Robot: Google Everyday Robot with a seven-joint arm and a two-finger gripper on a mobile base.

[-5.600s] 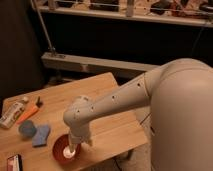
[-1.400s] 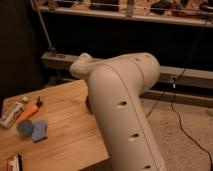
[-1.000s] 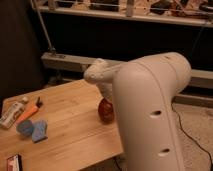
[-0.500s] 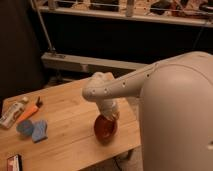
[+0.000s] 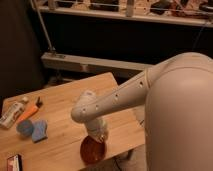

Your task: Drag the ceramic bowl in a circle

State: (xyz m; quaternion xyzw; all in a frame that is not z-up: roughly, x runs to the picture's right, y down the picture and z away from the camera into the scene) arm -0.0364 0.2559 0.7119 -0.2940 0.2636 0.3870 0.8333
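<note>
- The carrying step is judged to be under way: the ceramic bowl [image 5: 91,151] is seen at the near edge of the tabletop [image 5: 60,97], towards its near right corner
- The tool [image 5: 100,139] is lowered onto the bowl's far rim, pressed together, and the rim appears to be pinched in it
- For the next move a curved sweep to the left along the near edge is called for, with the bowl held up off the wood
- The bowl is round, shallow and glazed reddish-brown; a hard, slick surface is suggested
- The tabletop is made of pale, smooth wooden boards
- Near the left edge a small round blue-grey cup [image 5: 23,128] is seen just beside a soft-looking blue pad [image 5: 39,131], well apart from the bowl
</note>
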